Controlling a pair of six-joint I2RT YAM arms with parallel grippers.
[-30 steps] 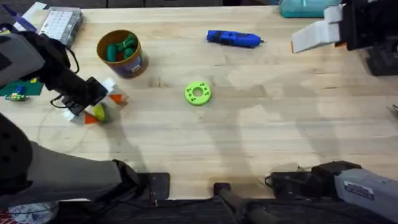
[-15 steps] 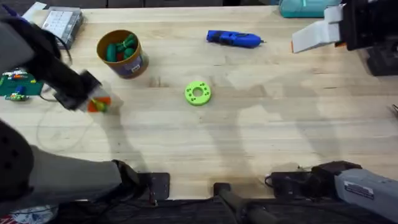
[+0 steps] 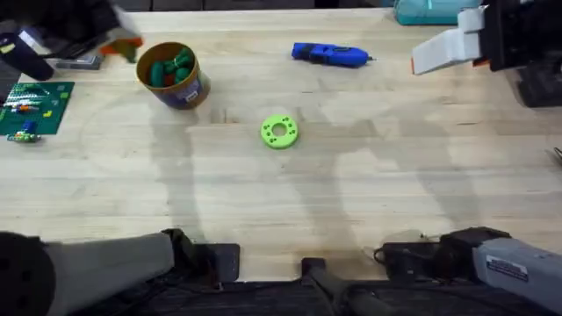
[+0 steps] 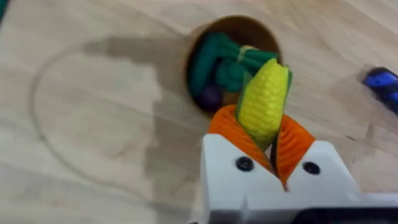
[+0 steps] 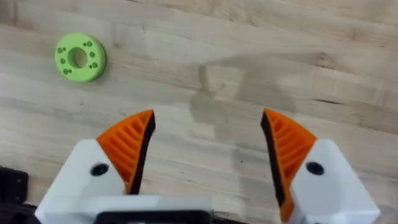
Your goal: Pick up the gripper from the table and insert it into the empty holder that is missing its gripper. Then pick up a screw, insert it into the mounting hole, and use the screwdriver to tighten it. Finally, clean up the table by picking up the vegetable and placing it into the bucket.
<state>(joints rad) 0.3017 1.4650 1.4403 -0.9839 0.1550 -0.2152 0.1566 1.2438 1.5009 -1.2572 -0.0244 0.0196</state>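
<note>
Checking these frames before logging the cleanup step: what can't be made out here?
- Left gripper, overhead: blurred at the table's far-left edge; its hold on the corn-shaped vegetable reads from the left wrist view.
- Bucket, left wrist: near rim hidden by the vegetable and orange pads.
- Screwdriver, left wrist: cut off by the edge.
- Teal container, overhead: cropped at the top.

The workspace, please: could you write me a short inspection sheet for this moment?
Surface: plank table, bare in the middle but for the green disc.
Job's things: screwdriver lying at the far side; bucket holding green pieces; vegetable gripped above it.
Clutter: green disc; circuit board.
End effectors: left end effector shut on the vegetable; right end effector open, holding nothing.
Cables: black ones at the near edge, around the arm mounts.
Surroundings: teal container at the far edge.
</note>
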